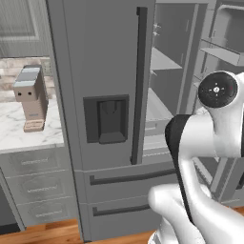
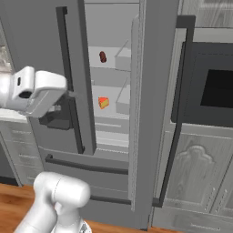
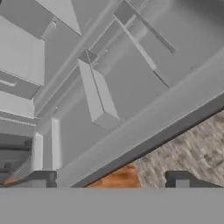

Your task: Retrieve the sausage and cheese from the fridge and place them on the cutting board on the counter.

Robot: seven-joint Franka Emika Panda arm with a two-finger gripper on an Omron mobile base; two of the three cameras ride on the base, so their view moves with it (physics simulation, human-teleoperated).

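Firstly, left base view: fridge (image 1: pixel 109 71) filling the centre, left door shut with its dark dispenser recess (image 1: pixel 106 120) at mid-frame and a long dark vertical handle (image 1: pixel 139 86) beside it; right door swung open, pale shelves visible in the upper right. Two bottom drawers with dark bar handles low in the frame. Counter (image 1: pixel 14 128) at the left edge, white marble over grey drawer fronts, carrying a small tan and grey appliance (image 1: pixel 31 97). White arm (image 1: pixel 205 138) rising from the lower right, crossing in front of the open compartment.

Next, right base view: fridge interior seen through the open gap in the upper centre. Sausage (image 2: pixel 103 57) on an upper shelf, dark reddish-brown, standing on end. Cheese (image 2: pixel 103 102) one shelf lower, a yellow-orange wedge with a red edge, almost directly below the sausage and well apart from it. Dark oven window (image 2: pixel 217 88) at the right edge.

Lastly, hand view: tilted look at grey door bins and shelf rails, wooden floor at the bottom centre. End effector (image 3: pixel 109 183) at the bottom edge, finger tips (image 3: pixel 40 179) set wide apart, released, nothing between them.
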